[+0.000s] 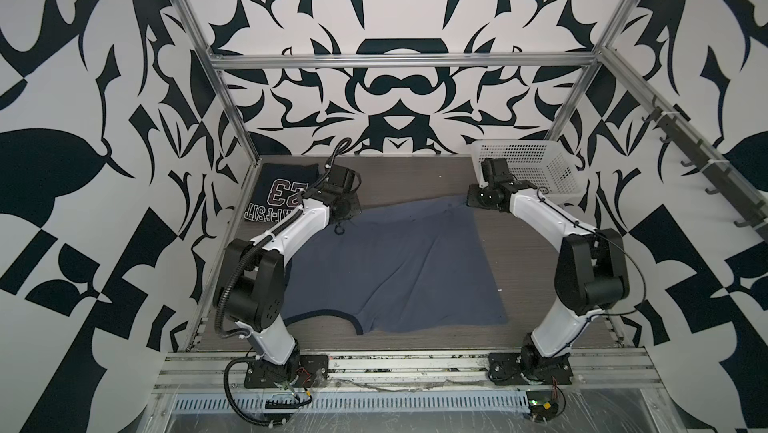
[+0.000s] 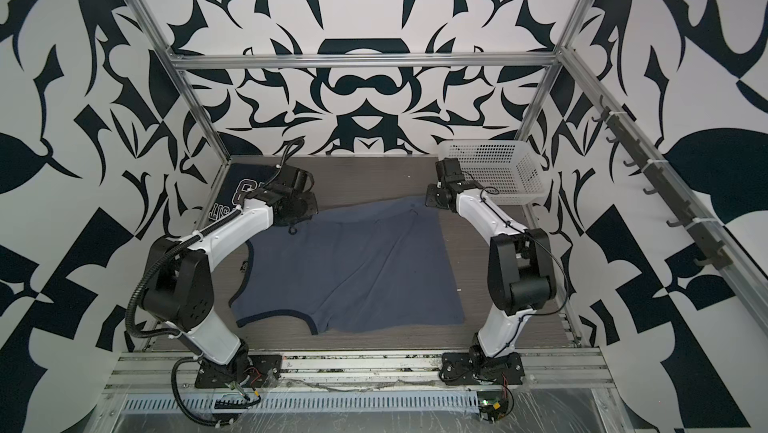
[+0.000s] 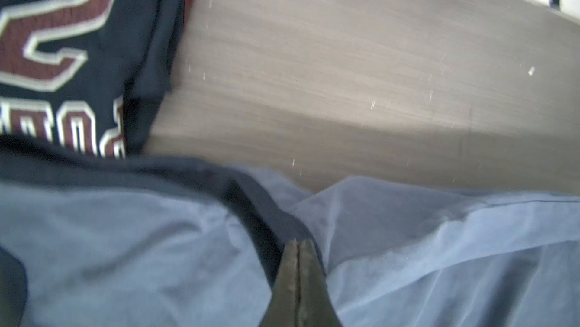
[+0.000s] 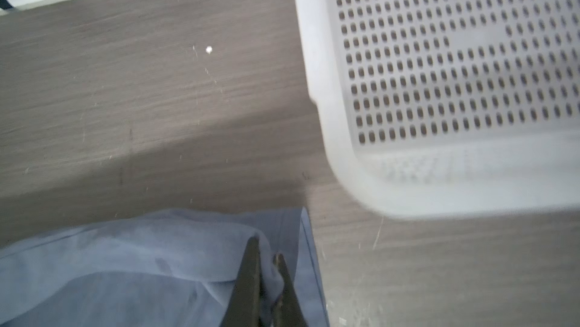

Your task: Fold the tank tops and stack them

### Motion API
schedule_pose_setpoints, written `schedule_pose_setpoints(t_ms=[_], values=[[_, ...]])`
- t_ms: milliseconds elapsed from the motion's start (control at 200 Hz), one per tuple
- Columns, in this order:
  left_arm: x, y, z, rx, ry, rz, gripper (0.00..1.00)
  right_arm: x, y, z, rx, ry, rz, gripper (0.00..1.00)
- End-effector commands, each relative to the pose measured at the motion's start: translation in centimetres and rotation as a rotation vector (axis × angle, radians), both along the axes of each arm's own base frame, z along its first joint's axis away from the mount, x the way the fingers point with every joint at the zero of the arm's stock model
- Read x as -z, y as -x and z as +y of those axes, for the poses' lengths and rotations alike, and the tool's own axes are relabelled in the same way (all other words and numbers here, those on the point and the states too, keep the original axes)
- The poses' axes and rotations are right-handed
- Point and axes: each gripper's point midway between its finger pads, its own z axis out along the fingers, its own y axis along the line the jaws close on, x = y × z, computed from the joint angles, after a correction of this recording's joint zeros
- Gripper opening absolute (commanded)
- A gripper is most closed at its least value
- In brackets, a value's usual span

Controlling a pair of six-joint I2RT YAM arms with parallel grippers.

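Fingers [image 4: 248, 278] of my right gripper [image 4: 266, 248] pinch a bunched fold of the slate-blue tank top [image 1: 395, 260] at its far right corner. My left gripper [image 3: 298, 243] is squeezed tight at the dark trim on the far left corner and looks to be holding it. Top lies spread on the table [image 1: 407, 173], running from both grips back toward my bases. Its long axis seems to run across: trimmed end left, straight edge right. Folded navy tank top [image 1: 278, 198] sits far left, nearer my left arm; basket [image 1: 515, 144] sits far right. Wrist views show the pinches; both top views hide the fingertips but show the whole spread
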Motion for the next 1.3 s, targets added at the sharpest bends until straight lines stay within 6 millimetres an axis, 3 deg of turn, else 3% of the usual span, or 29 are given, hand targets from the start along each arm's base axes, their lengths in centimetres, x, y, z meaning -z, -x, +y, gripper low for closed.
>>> schedule_pose_setpoints(t_ms=[0,195,355,520,565,640,705,830,925,1025,1150,1295], values=[[0.2,1.9,0.3,-0.045,0.012,-0.012,0.0,-0.5,1.3,-0.3,0.046,-0.054,-0.042,0.0],[1.7,5.9,1.7,-0.117,0.047,-0.006,0.0,2.1,5.5,-2.2,0.109,-0.06,-0.001,0.0],[4.2,8.3,2.6,-0.144,0.051,0.045,0.05,4.5,7.0,-2.5,0.125,-0.063,0.064,0.0],[6.4,10.4,0.8,-0.107,0.097,0.119,0.06,5.9,8.0,-3.0,0.164,-0.058,0.096,0.02],[6.6,11.0,0.2,-0.094,0.101,0.126,0.09,6.0,8.2,-3.2,0.173,-0.055,0.105,0.07],[6.7,11.9,-0.6,-0.065,0.099,0.13,0.18,5.8,8.5,-3.4,0.182,-0.048,0.109,0.29],[6.2,12.5,-0.6,-0.057,0.089,0.124,0.27,5.3,8.7,-3.7,0.196,-0.041,0.103,0.42],[3.6,12.7,0.2,-0.06,0.073,0.065,0.47,3.6,8.6,-3.6,0.19,-0.046,0.08,0.47],[0.4,11.9,1.9,-0.07,0.017,-0.016,0.54,2.1,8.2,-2.2,0.142,-0.091,0.055,0.52],[-1.2,10.1,5.3,-0.154,-0.045,-0.018,0.63,1.3,7.4,-0.2,0.078,-0.111,0.045,0.53],[-0.2,7.4,9.7,-0.297,-0.065,0.101,0.7,1.8,6.6,2.3,0.013,-0.111,0.076,0.53],[1.2,4.9,14.4,-0.45,-0.144,0.211,0.72,2.9,6.0,3.5,-0.002,-0.116,0.098,0.53]])
